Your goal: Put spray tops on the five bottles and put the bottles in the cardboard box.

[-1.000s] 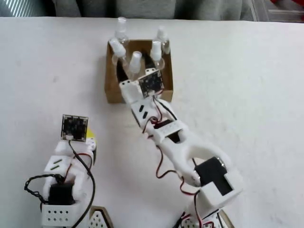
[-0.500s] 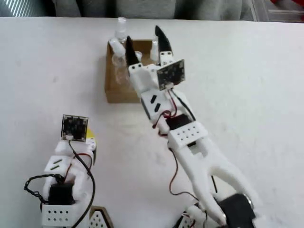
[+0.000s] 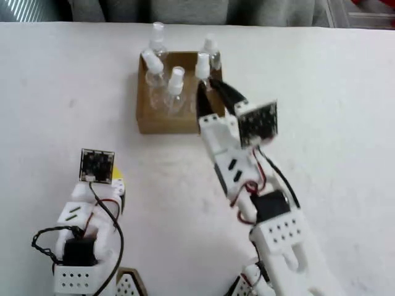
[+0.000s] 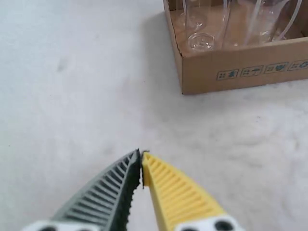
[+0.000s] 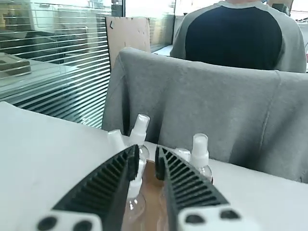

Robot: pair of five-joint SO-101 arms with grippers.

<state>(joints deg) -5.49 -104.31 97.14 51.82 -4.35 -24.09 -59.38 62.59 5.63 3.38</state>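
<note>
Cardboard box [image 3: 163, 125] sits toward the far edge of the white table [image 3: 321, 92], left of centre. Five clear bottles [image 3: 175, 86] stand upright with spray tops fitted. Four are plainly inside the box. The fifth [image 3: 157, 38] stands at the far left corner, and I cannot tell whether its base is inside. Right gripper [image 3: 208, 86] is at the box's right side, above the rim, jaws narrow and holding nothing. Left gripper [image 4: 141, 155] is low over the table toward the near left corner, well apart from the box, tips touching and empty.
</note>
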